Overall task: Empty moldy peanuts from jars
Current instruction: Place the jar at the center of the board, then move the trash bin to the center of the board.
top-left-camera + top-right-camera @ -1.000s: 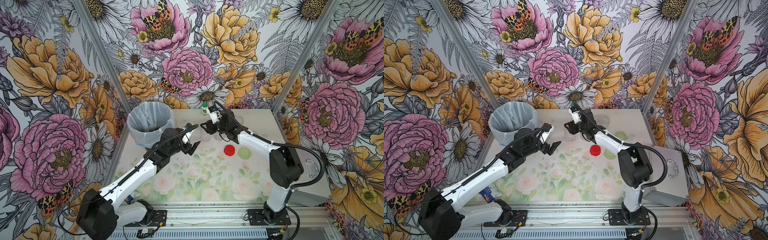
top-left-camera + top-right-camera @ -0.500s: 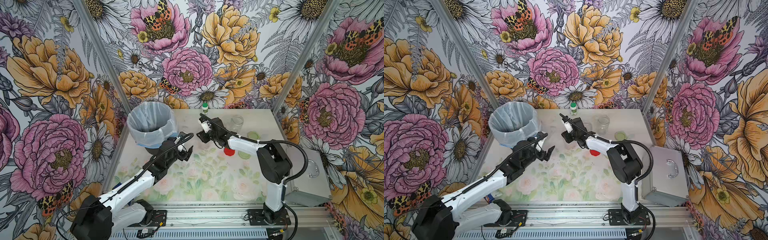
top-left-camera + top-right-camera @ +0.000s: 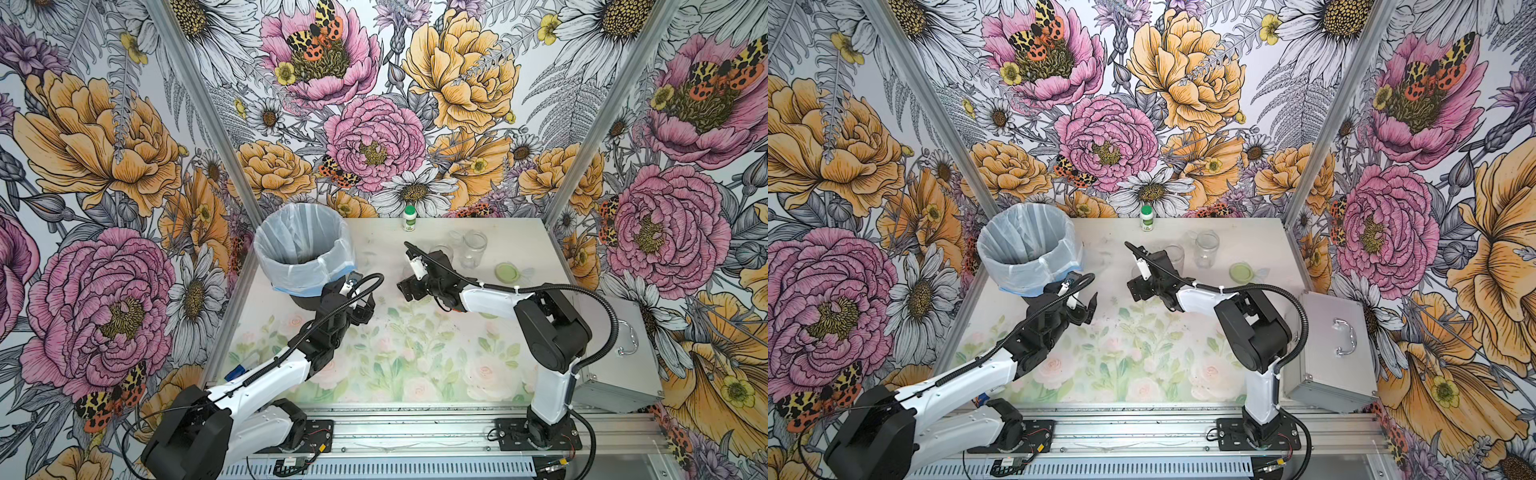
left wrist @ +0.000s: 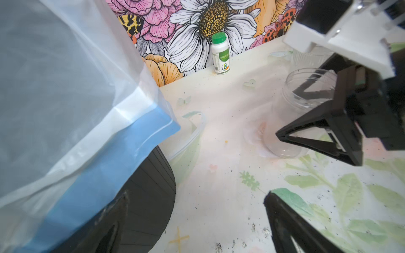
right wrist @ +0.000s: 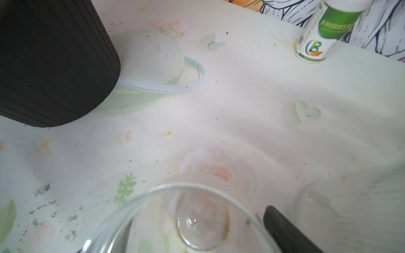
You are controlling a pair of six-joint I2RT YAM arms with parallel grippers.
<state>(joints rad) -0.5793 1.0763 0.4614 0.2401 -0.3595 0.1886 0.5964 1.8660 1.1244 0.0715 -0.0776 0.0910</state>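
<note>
1. The left arm (image 3: 270,374) and the right arm (image 3: 490,299) had glossy white link shells joined by bulky black joint housings.
2. A black ribbed cable (image 3: 604,307) looped along each arm. White zip ties (image 3: 515,288) held it to the right one.
3. Each arm stood on a black base plate (image 3: 511,440), which was screwed to the near aluminium rail (image 3: 415,428).
4. The left gripper (image 4: 196,196) had black fingers (image 4: 289,223) built as open triangular frames.
5. A white block (image 4: 341,46) sat at the right wrist.
</note>
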